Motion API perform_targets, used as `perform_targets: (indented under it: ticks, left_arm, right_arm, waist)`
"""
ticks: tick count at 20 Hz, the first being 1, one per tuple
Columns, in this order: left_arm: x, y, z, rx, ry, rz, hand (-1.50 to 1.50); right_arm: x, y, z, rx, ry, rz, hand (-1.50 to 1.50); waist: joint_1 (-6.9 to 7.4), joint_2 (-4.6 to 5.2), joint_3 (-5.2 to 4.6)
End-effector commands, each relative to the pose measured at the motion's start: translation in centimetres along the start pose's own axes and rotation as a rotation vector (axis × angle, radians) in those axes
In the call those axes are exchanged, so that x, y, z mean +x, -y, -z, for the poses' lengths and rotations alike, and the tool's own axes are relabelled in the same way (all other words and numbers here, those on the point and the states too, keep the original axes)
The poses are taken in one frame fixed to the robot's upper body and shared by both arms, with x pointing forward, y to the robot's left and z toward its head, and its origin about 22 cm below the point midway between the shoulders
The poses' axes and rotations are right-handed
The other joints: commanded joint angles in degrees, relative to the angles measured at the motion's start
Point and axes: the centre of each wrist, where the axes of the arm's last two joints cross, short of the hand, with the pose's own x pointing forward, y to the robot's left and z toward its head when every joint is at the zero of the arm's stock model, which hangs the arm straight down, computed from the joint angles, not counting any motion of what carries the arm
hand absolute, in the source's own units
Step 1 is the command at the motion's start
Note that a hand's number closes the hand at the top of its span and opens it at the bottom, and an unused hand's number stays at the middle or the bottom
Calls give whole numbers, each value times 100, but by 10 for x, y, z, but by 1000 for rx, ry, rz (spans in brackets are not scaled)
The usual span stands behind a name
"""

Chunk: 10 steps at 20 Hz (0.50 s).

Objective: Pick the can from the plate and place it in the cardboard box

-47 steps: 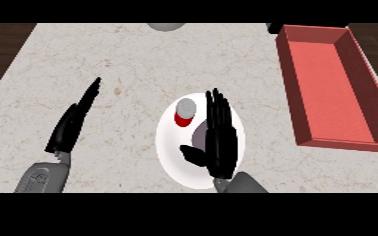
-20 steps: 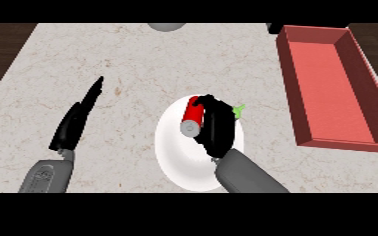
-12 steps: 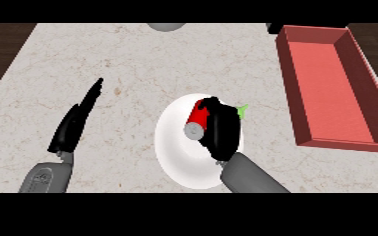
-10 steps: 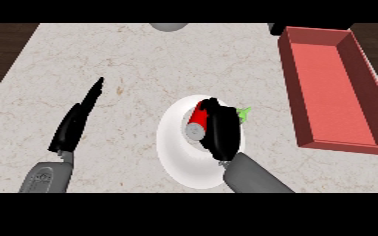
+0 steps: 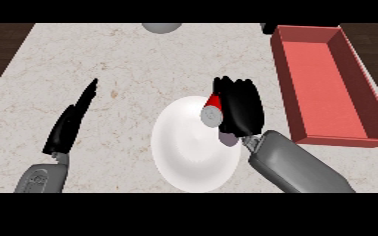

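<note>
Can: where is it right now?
Head view, right of centre: the can is held in the right hand, at the white plate's upper-right edge, with the red cardboard box further right.

Red can (image 5: 212,110), grey-topped, tilted — over white plate's (image 5: 188,152) far-right edge.

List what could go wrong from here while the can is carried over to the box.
1. The right hand curls round the can, whose end sticks out sideways past the fingers; it might slip as the arm swings right.
2. The box has raised walls, and one long wall faces the hand; a low carry could knock the can against it.
3. The hand is over the plate's edge; a dip could nudge the plate.
</note>
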Motion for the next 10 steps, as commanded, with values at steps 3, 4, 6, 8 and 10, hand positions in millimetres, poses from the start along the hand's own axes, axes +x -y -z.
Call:
perform_targets:
  ticks: [3,4,6,8,10]
  left_arm:
    - [4,5,-7,9,-7,11,0]
    - [2,0,0,9,-13,-13,0]
    - [4,4,2,-14,-14,-11,0]
    - [-5,-3,-11,-13,-2,2,0]
    - [-7,3,3,12,11,15,0]
  right_arm:
    - [-6,104,-5,-95,-89,-77,150]
    - [-18,126,4,-106,-111,-70,150]
    - [-16,138,-3,-122,-192,-64,150]
    - [-38,149,-15,-138,-239,-74,150]
    - [-63,177,-5,-174,-280,-54,150]
  waist:
    - [-81,-30,7]
    - [-71,4,6]
    - [-16,29,9]
    - [17,36,11]
    - [-19,59,10]
